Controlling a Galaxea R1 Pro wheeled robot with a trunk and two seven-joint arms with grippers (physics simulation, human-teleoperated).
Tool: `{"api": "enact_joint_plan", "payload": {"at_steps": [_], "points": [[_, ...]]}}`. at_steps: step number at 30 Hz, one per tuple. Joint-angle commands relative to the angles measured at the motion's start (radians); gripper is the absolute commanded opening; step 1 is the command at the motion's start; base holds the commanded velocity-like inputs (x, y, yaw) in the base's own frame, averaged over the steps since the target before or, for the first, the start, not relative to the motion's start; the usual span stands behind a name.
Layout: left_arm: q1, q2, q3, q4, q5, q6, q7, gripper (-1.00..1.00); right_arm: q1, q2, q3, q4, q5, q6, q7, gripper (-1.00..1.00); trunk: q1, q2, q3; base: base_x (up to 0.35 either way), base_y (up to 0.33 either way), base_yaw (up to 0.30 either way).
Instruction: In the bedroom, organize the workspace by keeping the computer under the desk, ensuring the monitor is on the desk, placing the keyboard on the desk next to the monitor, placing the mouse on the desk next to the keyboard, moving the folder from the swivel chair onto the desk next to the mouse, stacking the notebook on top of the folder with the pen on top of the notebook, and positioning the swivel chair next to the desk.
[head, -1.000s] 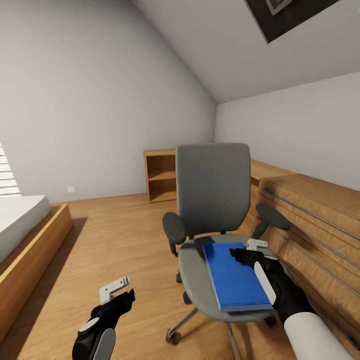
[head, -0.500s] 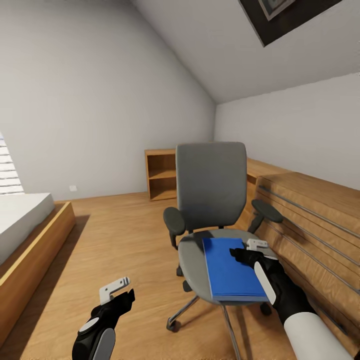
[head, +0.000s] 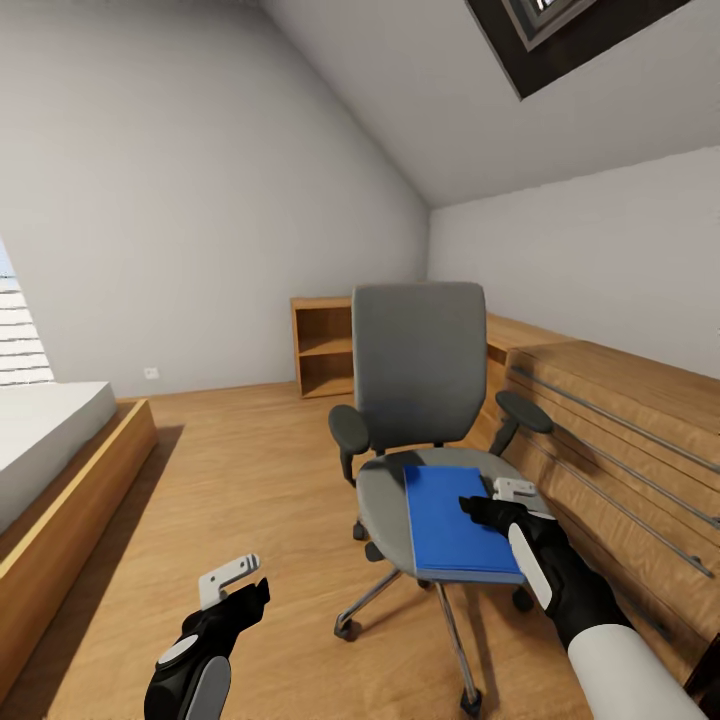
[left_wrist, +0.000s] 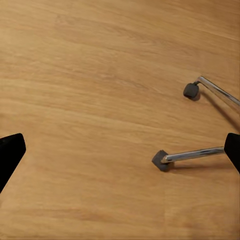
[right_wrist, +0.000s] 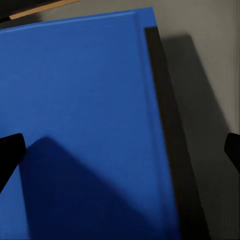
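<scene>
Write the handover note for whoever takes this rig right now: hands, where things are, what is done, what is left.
Right hand: open, empty, over the right edge of the folder.
Left hand: open, empty, low over the floor near the chair base.
Folder lies flat on the seat of the chair, not gripped.
Chair stands beside a wood unit.
Done: nothing shown so far.
Left: grasp the folder, take it to the desk, then stack notebook and pen and park the chair.

Two chrome swivel chair (left_wrist: 192, 155) legs with castors on wooden floor (left_wrist: 90, 100).
</scene>
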Motion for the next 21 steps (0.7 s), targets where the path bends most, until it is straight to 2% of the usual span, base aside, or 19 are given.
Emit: {"api": "enact_joint_plan", "payload": {"at_steps": [1, 5, 21], "points": [[-0.001, 0.0, -0.001, -0.001, 0.011, 0.002, 0.01, 1.0, 0.0, 0.0, 0.001, 0.027, -0.009, 0.005, -0.004, 1.0, 0.0, 0.0, -0.001, -0.029, 0.0, 0.0], [-0.001, 0.0, -0.001, -0.001, 0.011, 0.002, 0.01, 1.0, 0.0, 0.0, 0.001, 0.027, -0.009, 0.005, -0.004, 1.0, 0.0, 0.0, -0.001, -0.008, 0.0, 0.0], [-0.001, 0.0, -0.005, -0.001, 0.011, 0.002, 0.01, 1.0, 0.0, 0.0, 0.001, 0.027, -0.009, 0.005, -0.005, 1.0, -0.062, 0.112, 0.049, 0.0, 0.0, 0.0]]}}
